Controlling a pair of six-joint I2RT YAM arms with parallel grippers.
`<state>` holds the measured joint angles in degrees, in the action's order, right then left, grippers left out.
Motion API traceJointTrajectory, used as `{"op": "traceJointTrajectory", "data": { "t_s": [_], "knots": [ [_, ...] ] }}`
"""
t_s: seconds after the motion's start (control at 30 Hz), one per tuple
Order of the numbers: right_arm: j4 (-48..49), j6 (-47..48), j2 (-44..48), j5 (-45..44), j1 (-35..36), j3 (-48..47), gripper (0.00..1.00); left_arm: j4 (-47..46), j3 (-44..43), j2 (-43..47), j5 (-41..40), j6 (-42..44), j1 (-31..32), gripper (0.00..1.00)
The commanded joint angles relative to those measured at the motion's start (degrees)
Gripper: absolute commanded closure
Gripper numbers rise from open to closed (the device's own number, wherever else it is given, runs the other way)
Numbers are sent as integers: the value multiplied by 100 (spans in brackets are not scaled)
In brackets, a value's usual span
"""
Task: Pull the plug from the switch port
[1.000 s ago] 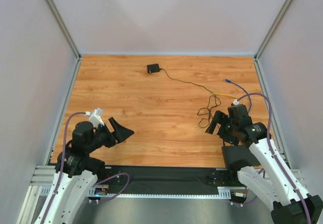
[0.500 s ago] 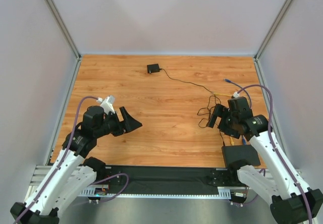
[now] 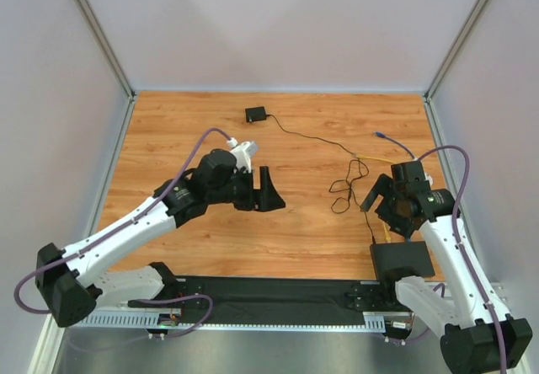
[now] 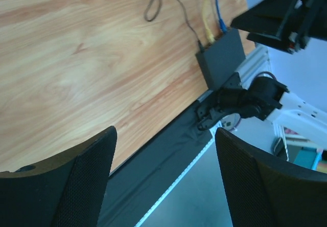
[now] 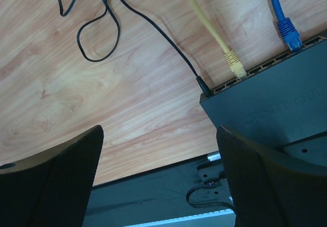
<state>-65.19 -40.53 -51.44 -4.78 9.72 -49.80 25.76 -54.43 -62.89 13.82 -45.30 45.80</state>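
The switch (image 3: 402, 260) is a flat black box at the table's near right edge, also visible as the switch (image 5: 278, 101) and the switch (image 4: 222, 58). Its port row faces away from the arm bases. A yellow plug (image 5: 234, 63) and a blue plug (image 5: 289, 32) sit in ports, and a thin black cord (image 5: 204, 86) enters its corner. My right gripper (image 3: 383, 210) hovers open just beyond the switch; the right gripper (image 5: 161, 130) has nothing between its fingers. My left gripper (image 3: 271, 193) is open over mid-table, well left of the switch; the left gripper (image 4: 166, 132) is empty.
A small black adapter (image 3: 255, 114) lies at the far middle; its thin cord runs right and loops (image 3: 349, 180) near the right gripper. Yellow and blue cables (image 3: 392, 146) trail toward the far right. White walls enclose three sides; a black strip (image 3: 269, 294) edges the near side.
The left arm has stretched out from the near left toward the table's middle. The right gripper has shifted slightly right and turned down toward the switch. Both stay open.
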Motion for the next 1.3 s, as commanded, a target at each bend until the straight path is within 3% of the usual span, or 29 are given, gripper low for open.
{"op": "traceJointTrajectory", "data": {
  "t_s": [0.0,0.07,0.2,0.43,0.6,0.67,0.73,0.93,1.27],
  "knots": [
    [-126,-122,-199,-261,-162,-337,8,-650,-506,-546,136,232,376,16],
    [-12,-130,-384,46,-233,-303,12,-975,-550,-759,243,171,587,18],
    [120,-157,-463,240,-356,-91,33,-1108,-858,-1381,348,205,851,21],
    [216,142,-771,231,-699,-556,35,-1257,-982,-1876,718,337,1036,24],
    [419,512,-894,285,-717,-1023,23,-1231,-1008,-1963,718,671,1080,24],
    [174,224,-894,-293,-725,-970,22,-1126,-1034,-1964,744,785,1089,24],
    [-89,116,-938,-742,-743,-926,23,-1065,-1025,-1929,806,838,1089,24],
    [-100,-244,-929,-1016,-883,-593,28,-1047,-1025,-1946,1069,944,1115,25],
    [445,-165,-1184,-736,-919,-197,34,-862,-1026,-1885,1087,1102,1150,26]
  ]
}}
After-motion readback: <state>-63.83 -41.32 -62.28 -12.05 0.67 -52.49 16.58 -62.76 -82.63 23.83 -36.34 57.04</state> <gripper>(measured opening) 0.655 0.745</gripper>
